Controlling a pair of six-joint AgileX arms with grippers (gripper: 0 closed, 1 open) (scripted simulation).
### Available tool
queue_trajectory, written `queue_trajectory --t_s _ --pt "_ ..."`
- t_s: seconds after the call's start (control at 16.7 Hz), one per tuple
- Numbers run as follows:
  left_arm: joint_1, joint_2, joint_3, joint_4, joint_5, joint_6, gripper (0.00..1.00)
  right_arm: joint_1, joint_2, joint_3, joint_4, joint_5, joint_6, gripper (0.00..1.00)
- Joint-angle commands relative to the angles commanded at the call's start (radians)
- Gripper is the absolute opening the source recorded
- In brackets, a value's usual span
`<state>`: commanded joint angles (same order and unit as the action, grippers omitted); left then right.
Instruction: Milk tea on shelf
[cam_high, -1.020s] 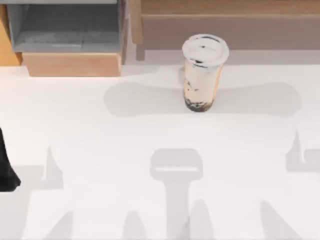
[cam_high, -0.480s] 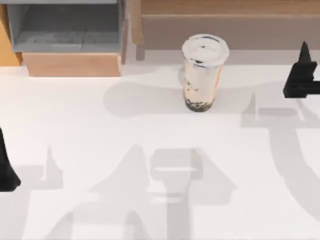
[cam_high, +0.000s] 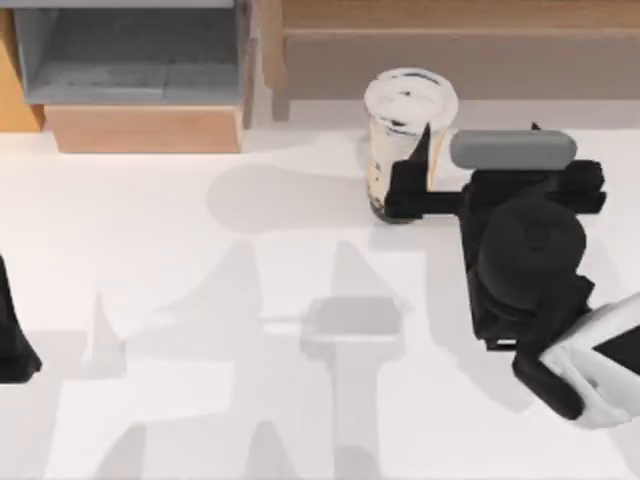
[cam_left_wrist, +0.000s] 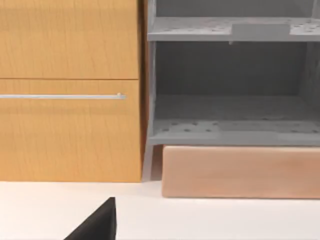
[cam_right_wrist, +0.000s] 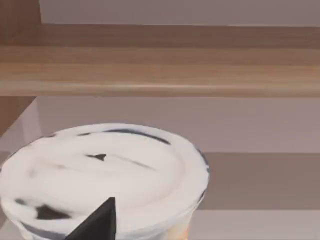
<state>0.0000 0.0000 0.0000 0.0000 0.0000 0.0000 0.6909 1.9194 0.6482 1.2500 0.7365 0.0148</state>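
Clear plastic milk tea (cam_high: 405, 125) standing before shelf (cam_high: 450, 55); right gripper (cam_high: 408, 190) reaching with jaws spread beside it, risking tipping it; left gripper (cam_high: 15, 335) idling far left.

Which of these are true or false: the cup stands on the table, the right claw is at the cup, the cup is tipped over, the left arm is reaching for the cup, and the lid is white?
1. The cup stands on the table. True.
2. The right claw is at the cup. True.
3. The cup is tipped over. False: it stands upright, in front of the shelf.
4. The left arm is reaching for the cup. False: it sits parked at the table's left edge.
5. The lid is white. True.
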Motion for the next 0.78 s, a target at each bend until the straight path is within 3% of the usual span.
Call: queue_trajectory --t_s 0.36,0.78 --pt "0.0 0.0 0.0 0.0 0.0 0.0 1.0 0.125 0.317 0.109 0.216 0.123 -0.008 1.0" --pt "0.0 0.0 0.0 0.0 0.0 0.0 1.0 0.134 0.347 0.116 0.236 0.133 -0.01 1.0"
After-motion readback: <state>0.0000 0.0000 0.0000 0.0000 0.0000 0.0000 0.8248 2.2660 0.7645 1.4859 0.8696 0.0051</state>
